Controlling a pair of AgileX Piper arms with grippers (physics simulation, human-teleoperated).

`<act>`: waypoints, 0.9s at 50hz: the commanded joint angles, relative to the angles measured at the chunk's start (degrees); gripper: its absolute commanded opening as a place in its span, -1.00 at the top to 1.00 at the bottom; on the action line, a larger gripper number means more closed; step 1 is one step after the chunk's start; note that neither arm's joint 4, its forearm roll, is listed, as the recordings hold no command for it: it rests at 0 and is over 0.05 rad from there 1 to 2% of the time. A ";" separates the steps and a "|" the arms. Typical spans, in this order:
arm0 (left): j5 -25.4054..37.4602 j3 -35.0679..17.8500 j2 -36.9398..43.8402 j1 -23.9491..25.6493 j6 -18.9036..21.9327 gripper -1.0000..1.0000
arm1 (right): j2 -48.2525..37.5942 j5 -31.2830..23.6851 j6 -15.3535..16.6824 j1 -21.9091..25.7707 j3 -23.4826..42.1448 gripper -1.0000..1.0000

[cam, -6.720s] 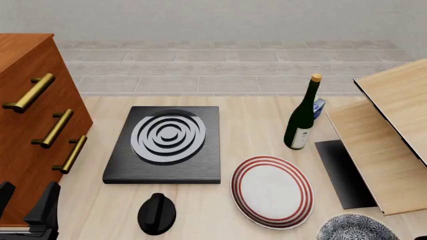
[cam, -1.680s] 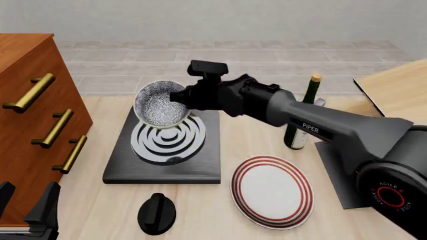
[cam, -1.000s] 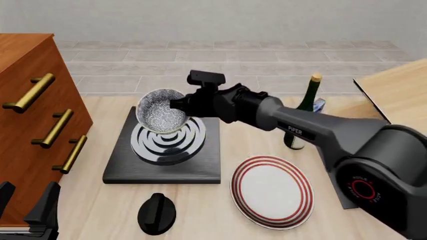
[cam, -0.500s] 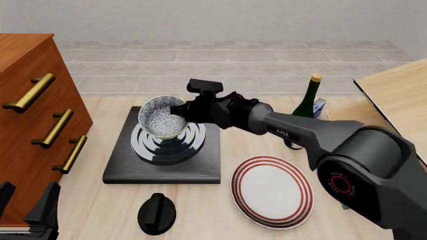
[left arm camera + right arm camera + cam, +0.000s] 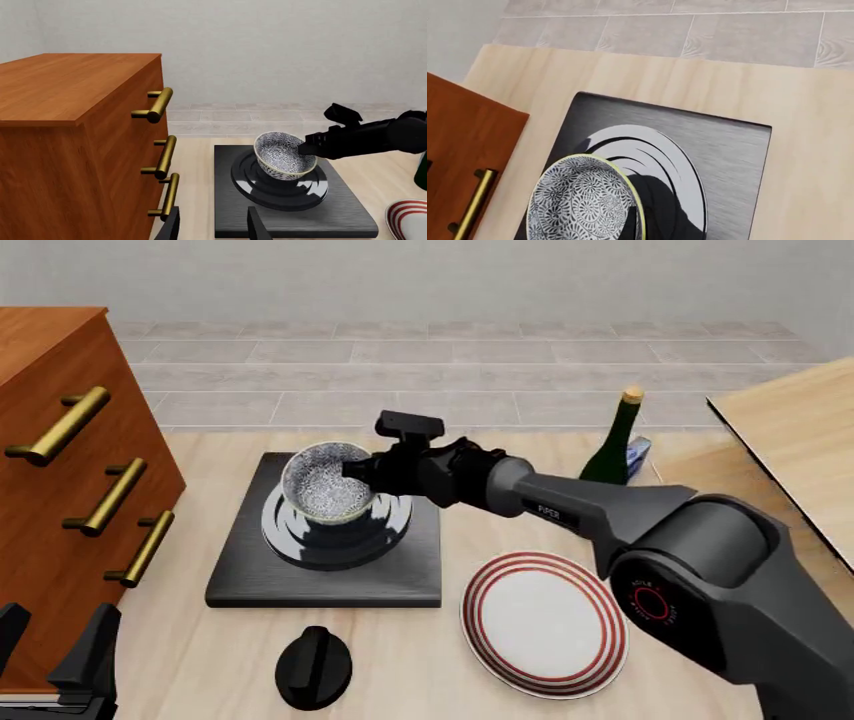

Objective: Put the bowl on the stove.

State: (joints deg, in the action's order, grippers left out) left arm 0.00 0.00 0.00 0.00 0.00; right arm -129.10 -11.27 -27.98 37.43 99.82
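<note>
Bowl (image 5: 330,485) hangs low over the stove (image 5: 328,568) rings, pinched at its rim by the right gripper (image 5: 366,470) so it can settle centred, while the left gripper (image 5: 212,225) waits part-open near the dresser (image 5: 60,480).

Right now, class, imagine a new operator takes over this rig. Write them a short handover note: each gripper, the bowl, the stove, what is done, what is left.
Right gripper: shut on the rim of the bowl, reaching in over the stove.
Left gripper: open, holding nothing, parked low beside the drawer cabinet.
Bowl: tilted over the ring burner, at or just above its surface; contact cannot be confirmed.
Done: bowl brought to the stove.
Left: settle it on the burner, open the right gripper, draw the arm back without tipping the bowl.
</note>
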 commanded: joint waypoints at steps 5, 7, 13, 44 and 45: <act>0.00 0.00 0.00 0.00 0.00 -1.00 | -2.17 0.83 -0.08 -0.38 0.27 1.00; 0.00 0.00 0.00 0.00 0.00 -1.00 | -2.44 1.05 -0.39 -0.49 0.32 1.00; 0.00 0.00 0.00 0.00 0.00 -1.00 | -2.68 1.44 -0.43 -0.15 -0.05 1.00; 0.00 0.00 0.00 0.00 0.00 -1.00 | 1.38 -2.42 1.77 0.07 2.90 -1.00; 0.00 0.00 0.00 0.00 0.00 -1.00 | 1.53 -2.64 1.84 0.04 3.11 -1.00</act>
State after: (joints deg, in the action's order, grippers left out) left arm 0.00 0.00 0.00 0.00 0.00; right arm -128.59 -12.38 -26.77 37.77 101.36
